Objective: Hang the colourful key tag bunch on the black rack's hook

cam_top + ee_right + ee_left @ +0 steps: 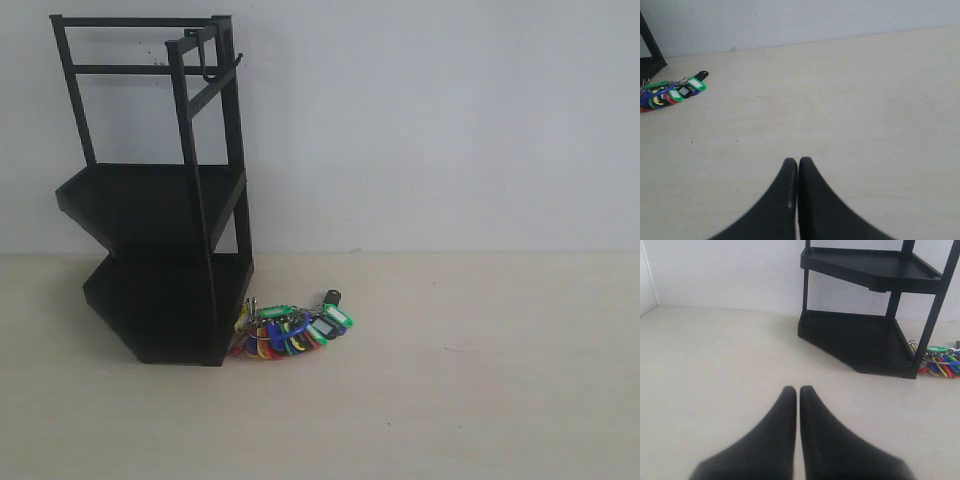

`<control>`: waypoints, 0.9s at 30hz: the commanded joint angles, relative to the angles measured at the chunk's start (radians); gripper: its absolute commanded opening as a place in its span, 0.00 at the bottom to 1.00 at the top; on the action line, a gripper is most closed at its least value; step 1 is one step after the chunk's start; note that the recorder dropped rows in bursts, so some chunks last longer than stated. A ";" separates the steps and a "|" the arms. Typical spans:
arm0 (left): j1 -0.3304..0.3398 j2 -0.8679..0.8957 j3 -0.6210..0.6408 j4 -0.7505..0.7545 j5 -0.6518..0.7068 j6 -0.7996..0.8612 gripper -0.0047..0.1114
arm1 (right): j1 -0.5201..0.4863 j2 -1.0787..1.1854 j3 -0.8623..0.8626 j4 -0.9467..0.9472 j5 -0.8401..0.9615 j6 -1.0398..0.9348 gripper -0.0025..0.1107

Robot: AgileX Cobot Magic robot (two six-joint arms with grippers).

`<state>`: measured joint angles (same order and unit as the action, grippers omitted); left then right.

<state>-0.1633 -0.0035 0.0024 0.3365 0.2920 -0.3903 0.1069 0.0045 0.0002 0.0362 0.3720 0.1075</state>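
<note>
The colourful key tag bunch [290,328] lies flat on the table against the right foot of the black rack [160,200]. It also shows in the left wrist view [940,360] and the right wrist view [670,92]. The hook [215,68] sticks out from the rack's top rail, bare. My left gripper [798,390] is shut and empty, well short of the rack [865,315]. My right gripper [798,161] is shut and empty, far from the bunch. Neither arm shows in the exterior view.
A pale wooden table [450,380] runs to a white wall [450,120] behind. The rack has two angular tray shelves, both bare. A white side wall [646,285] shows in the left wrist view.
</note>
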 commanded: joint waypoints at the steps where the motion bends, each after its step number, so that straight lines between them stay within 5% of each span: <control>1: -0.008 0.004 -0.002 -0.001 -0.003 -0.006 0.08 | -0.005 -0.004 0.000 -0.008 -0.006 -0.026 0.02; 6: -0.008 0.004 -0.002 -0.001 -0.003 -0.006 0.08 | -0.005 -0.004 0.000 -0.008 -0.047 -0.044 0.02; 14: -0.008 0.004 -0.002 -0.001 -0.003 -0.006 0.08 | -0.005 -0.004 0.000 -0.008 -0.995 -0.034 0.02; 19: -0.008 0.004 -0.002 -0.001 -0.003 -0.006 0.08 | -0.005 -0.004 0.000 0.002 -1.341 0.001 0.02; 22: -0.008 0.004 -0.002 -0.001 -0.003 -0.006 0.08 | -0.005 -0.004 -0.085 0.009 -1.222 0.031 0.02; 27: -0.008 0.004 -0.002 -0.001 -0.003 -0.006 0.08 | -0.005 0.070 -0.389 0.007 -0.603 0.061 0.02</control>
<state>-0.1633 -0.0035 0.0024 0.3365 0.2920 -0.3903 0.1069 0.0164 -0.2472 0.0443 -0.5661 0.1465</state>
